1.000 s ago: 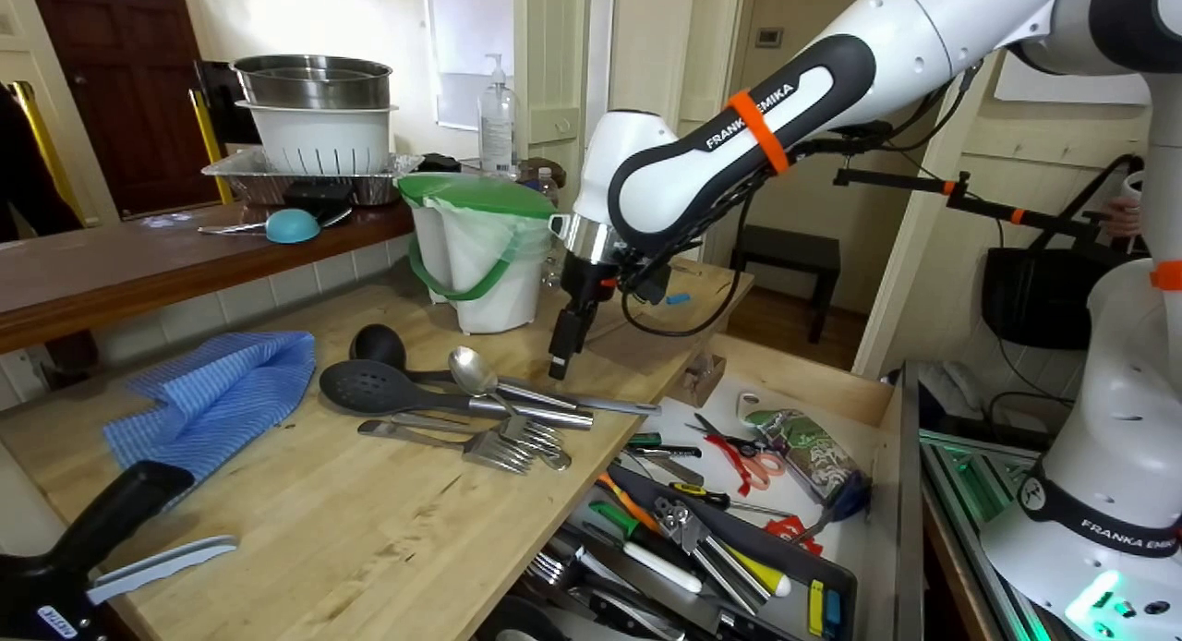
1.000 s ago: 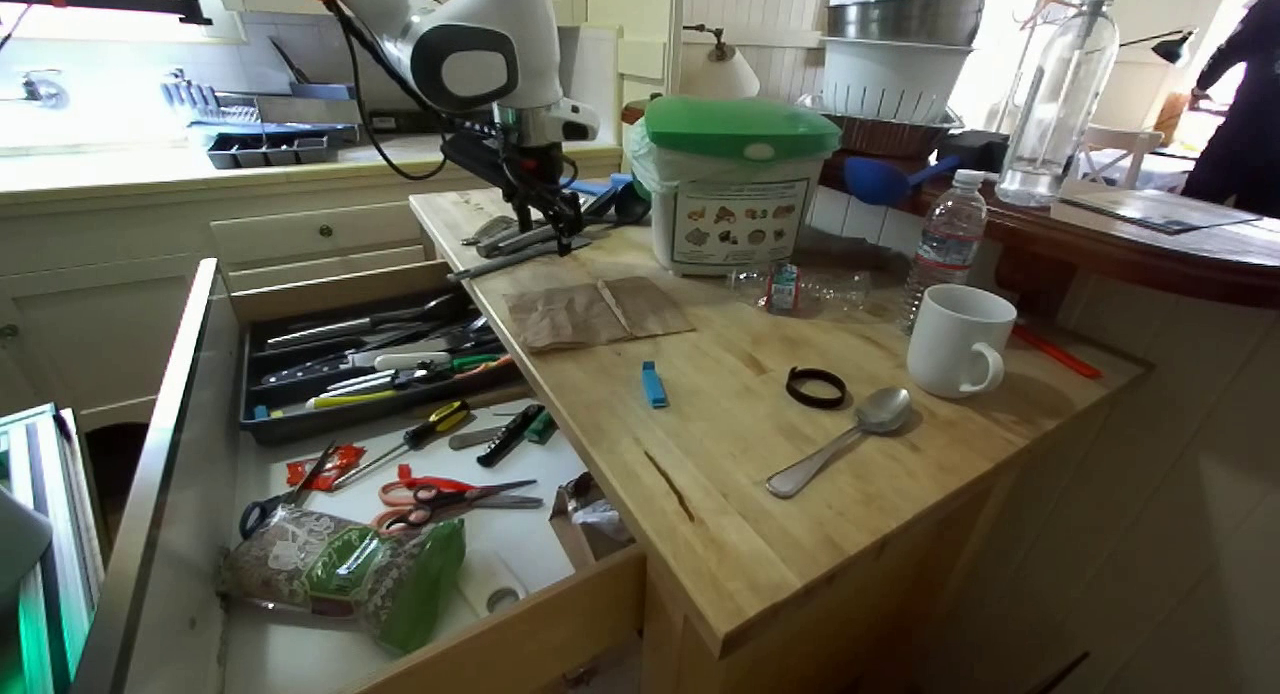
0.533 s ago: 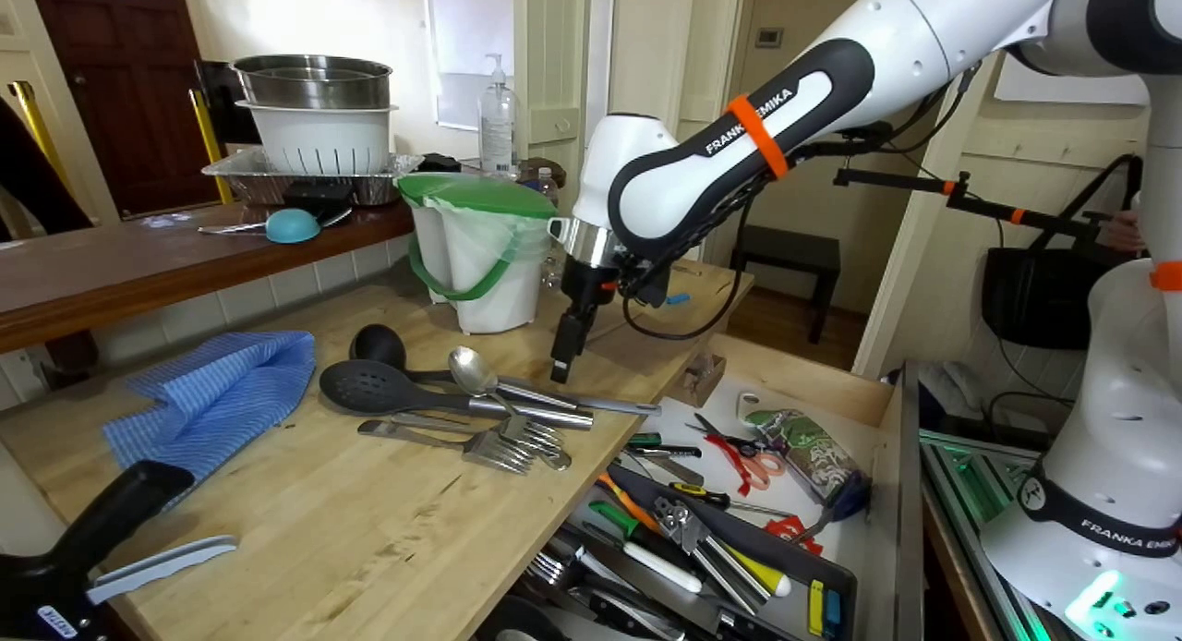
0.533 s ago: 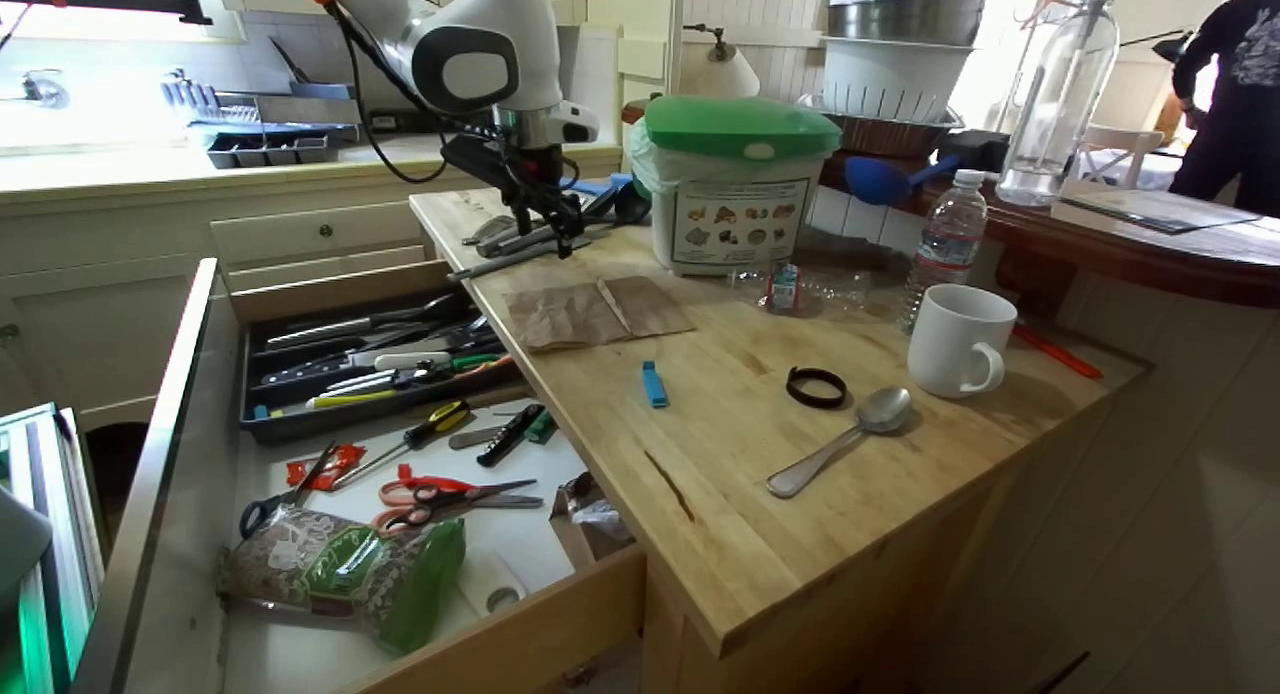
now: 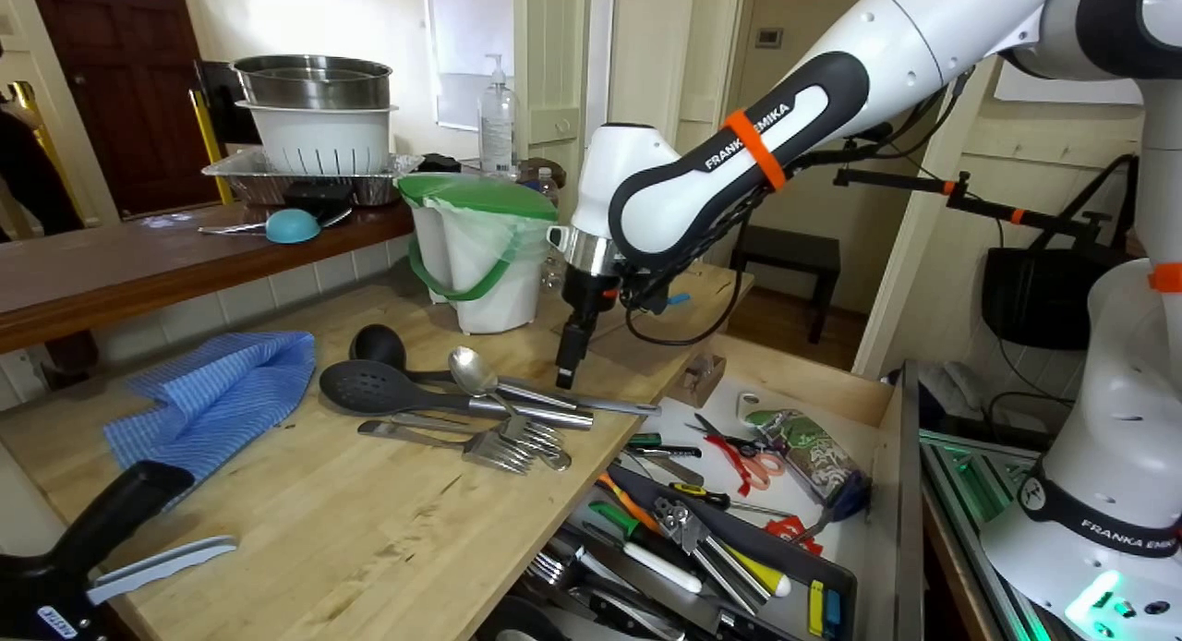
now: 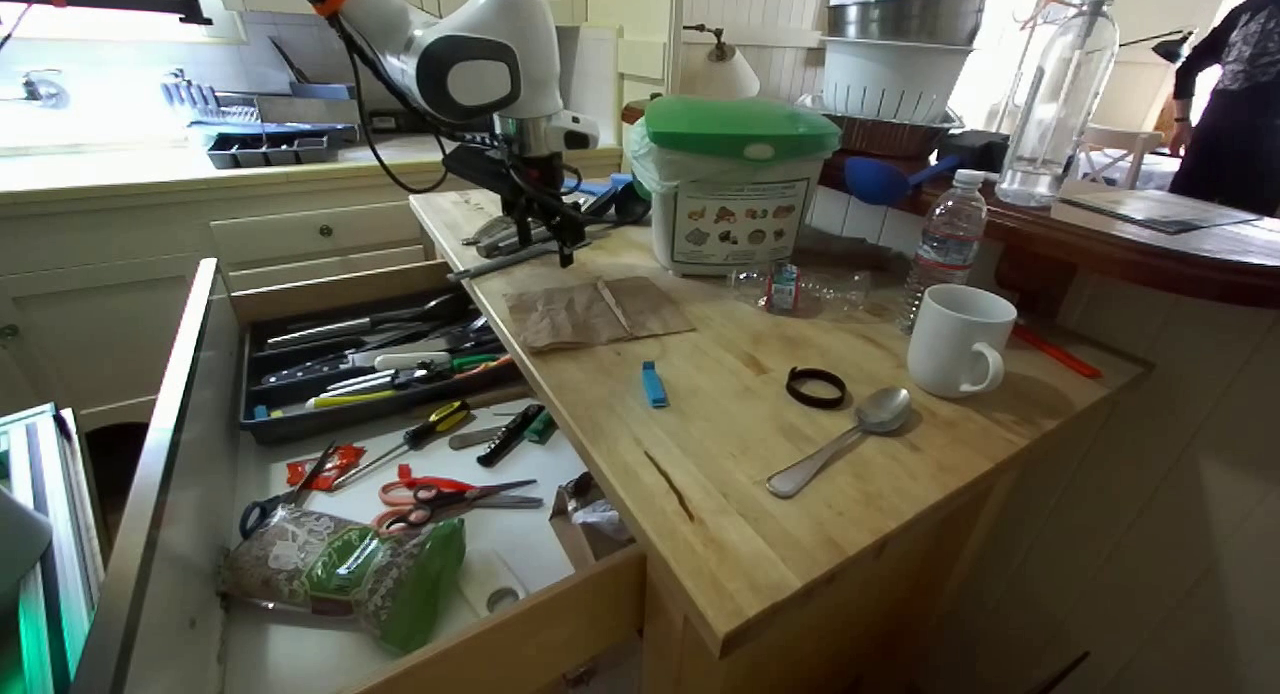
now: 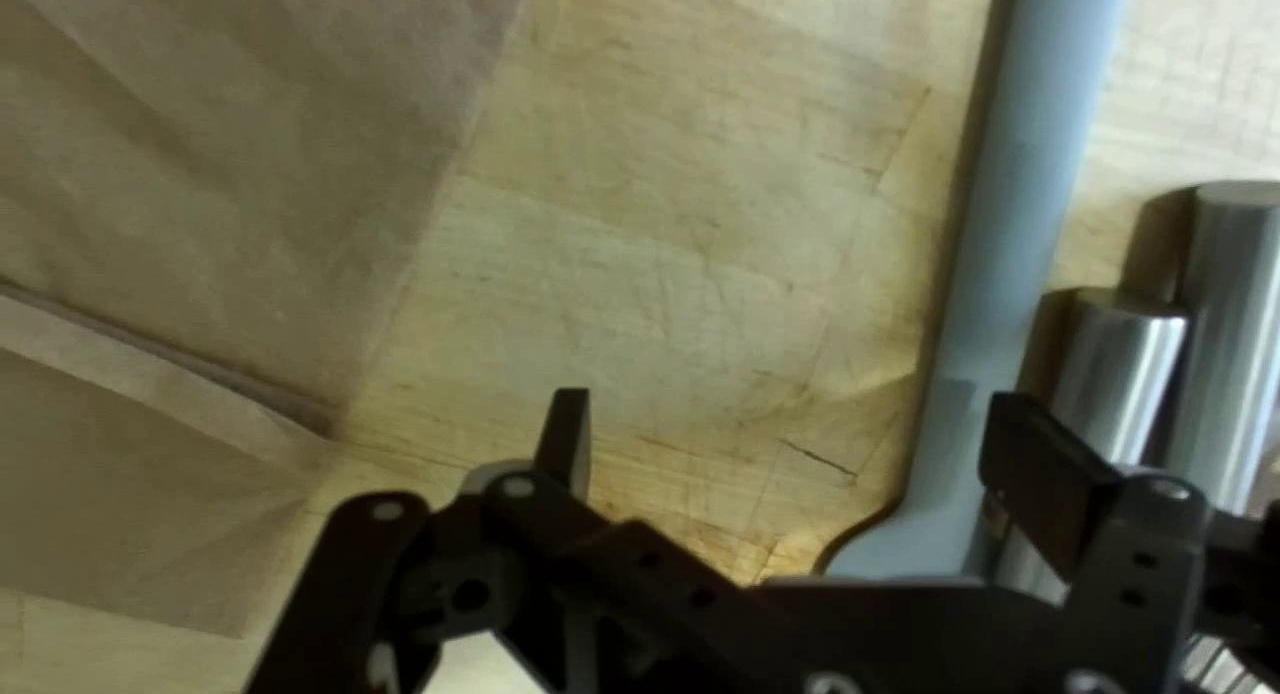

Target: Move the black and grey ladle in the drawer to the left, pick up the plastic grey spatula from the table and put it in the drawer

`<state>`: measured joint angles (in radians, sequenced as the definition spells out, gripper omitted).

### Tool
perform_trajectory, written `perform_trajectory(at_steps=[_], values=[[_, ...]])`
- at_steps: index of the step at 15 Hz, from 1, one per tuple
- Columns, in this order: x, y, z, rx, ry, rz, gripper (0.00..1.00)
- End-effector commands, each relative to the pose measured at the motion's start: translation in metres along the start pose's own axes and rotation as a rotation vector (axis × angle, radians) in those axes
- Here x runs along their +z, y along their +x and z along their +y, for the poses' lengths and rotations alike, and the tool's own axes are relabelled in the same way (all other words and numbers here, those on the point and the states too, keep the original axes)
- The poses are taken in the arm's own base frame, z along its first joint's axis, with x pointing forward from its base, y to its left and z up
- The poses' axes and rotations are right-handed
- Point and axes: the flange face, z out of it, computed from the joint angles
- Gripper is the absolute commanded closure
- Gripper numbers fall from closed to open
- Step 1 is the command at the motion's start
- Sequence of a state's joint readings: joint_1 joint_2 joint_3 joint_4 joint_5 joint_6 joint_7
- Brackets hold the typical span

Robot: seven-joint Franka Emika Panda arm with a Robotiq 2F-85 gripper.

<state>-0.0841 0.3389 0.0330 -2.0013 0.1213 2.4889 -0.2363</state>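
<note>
The grey plastic spatula lies on the light-wood table. Its handle reaches toward the drawer-side edge and also shows in the wrist view; its head is hidden. My gripper is open and empty above the table, pointing down. In the wrist view the grey handle runs between its fingers, closer to the right one. In an exterior view the gripper is just over the utensils. The drawer stands open beside the table, full of utensils. I cannot tell whether any dark utensil in it is a ladle.
A black ladle, slotted spoon, metal spoon and forks lie against the spatula. Two metal handles lie right beside it in the wrist view. A lidded bin and brown paper are close to the gripper.
My gripper has come down a little toward the table and the grey handle. The utensils and drawer have not moved.
</note>
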Motion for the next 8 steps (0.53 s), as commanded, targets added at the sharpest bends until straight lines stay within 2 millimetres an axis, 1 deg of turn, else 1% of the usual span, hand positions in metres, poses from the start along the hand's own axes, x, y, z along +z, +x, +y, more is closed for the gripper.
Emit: perform_trajectory(at_steps=[1,5,8], values=[[0.011,0.000,-0.017,0.010,-0.060,-0.021,0.00],[0.017,0.002,-0.045,-0.004,-0.125,-0.029,0.00],[0.020,0.005,-0.065,-0.006,-0.141,-0.032,0.00]])
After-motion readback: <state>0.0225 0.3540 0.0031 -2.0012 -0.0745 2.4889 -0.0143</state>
